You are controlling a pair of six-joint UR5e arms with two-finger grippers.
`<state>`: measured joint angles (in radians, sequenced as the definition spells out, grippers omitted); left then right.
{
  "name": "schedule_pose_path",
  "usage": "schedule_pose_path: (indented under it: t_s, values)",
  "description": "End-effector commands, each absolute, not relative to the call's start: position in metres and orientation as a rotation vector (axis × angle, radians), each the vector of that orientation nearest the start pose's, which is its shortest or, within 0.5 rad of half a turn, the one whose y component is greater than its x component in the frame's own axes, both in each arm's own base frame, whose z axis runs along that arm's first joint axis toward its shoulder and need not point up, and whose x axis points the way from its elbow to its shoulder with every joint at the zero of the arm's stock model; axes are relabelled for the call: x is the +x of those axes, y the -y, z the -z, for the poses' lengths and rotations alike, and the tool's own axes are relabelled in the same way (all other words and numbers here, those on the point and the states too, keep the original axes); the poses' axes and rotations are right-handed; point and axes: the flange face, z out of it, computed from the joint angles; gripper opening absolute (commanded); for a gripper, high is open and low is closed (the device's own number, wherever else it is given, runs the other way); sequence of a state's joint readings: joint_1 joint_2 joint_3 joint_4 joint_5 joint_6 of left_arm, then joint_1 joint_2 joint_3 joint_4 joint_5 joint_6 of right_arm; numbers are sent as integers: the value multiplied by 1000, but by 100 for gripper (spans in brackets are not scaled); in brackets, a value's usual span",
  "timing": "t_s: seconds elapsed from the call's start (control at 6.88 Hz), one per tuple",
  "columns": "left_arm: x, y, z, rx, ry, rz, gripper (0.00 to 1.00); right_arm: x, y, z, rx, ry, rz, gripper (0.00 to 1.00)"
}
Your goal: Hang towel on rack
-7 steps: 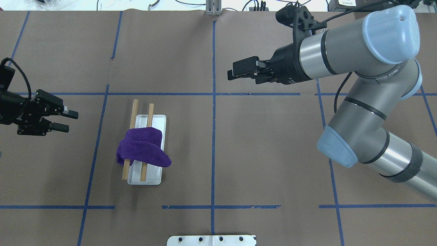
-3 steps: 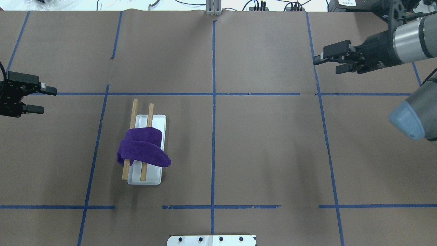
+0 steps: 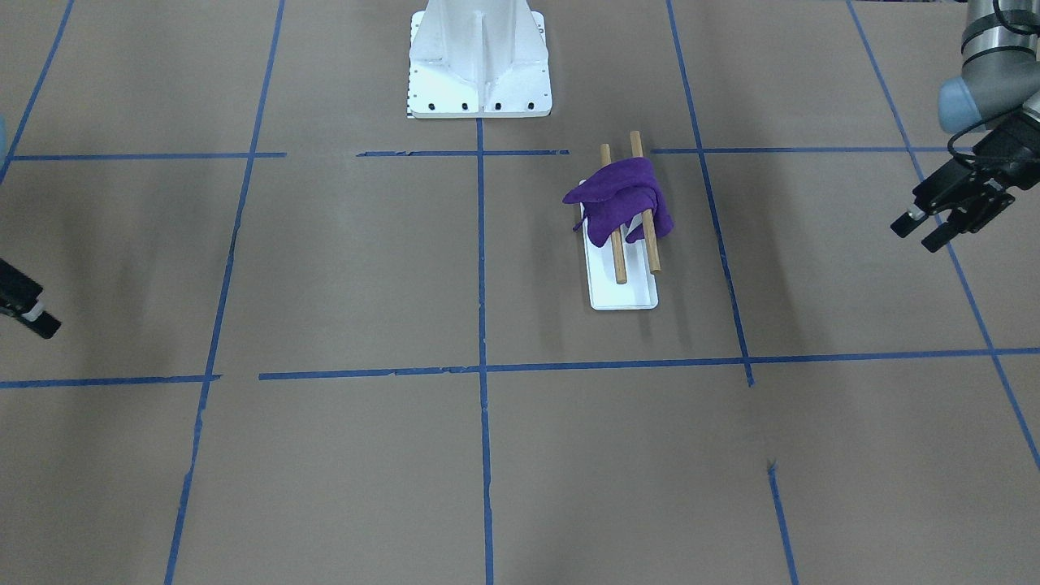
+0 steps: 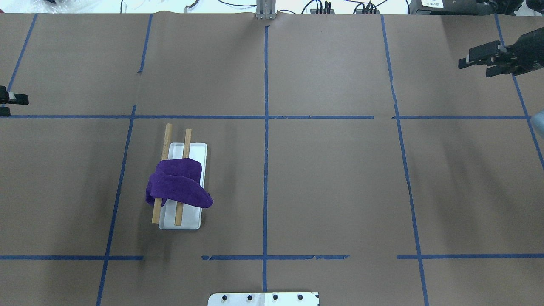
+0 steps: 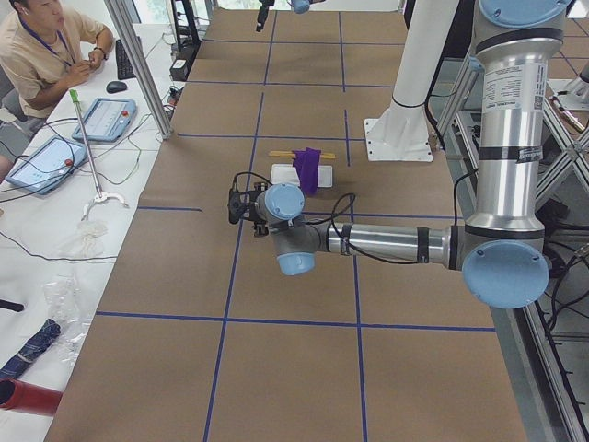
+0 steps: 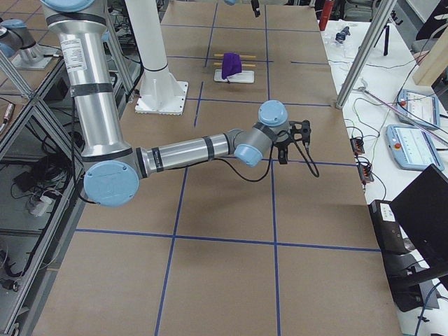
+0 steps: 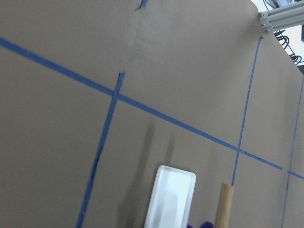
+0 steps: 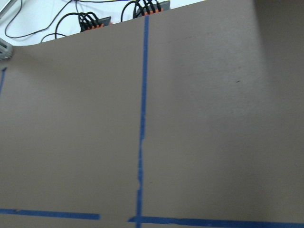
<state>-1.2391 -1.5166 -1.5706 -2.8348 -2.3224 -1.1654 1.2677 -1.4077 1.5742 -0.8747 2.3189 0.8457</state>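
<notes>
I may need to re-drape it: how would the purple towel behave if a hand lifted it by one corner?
Probably floppy: the purple towel sags over both dowels and folds on itself. Likely light, since the slim rack stands untipped under it. It sits bunched unevenly, so a corner pull may drag the whole cloth off.

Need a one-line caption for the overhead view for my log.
Purple towel draped across both dowels of the rack; left gripper and right gripper open, empty, at opposite frame edges.
</notes>
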Motion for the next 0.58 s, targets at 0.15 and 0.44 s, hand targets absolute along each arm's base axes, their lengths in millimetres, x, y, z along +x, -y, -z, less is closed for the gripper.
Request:
schedule_pose_path:
  t_s: [0.15, 0.44]
  values:
    - [-11, 479, -605, 639, -779, -18, 100, -5, 566, -578, 311, 808, 22, 100]
    - [-79, 480, -631, 560, -597, -218, 100, 58, 553, -614, 211, 736, 211, 100]
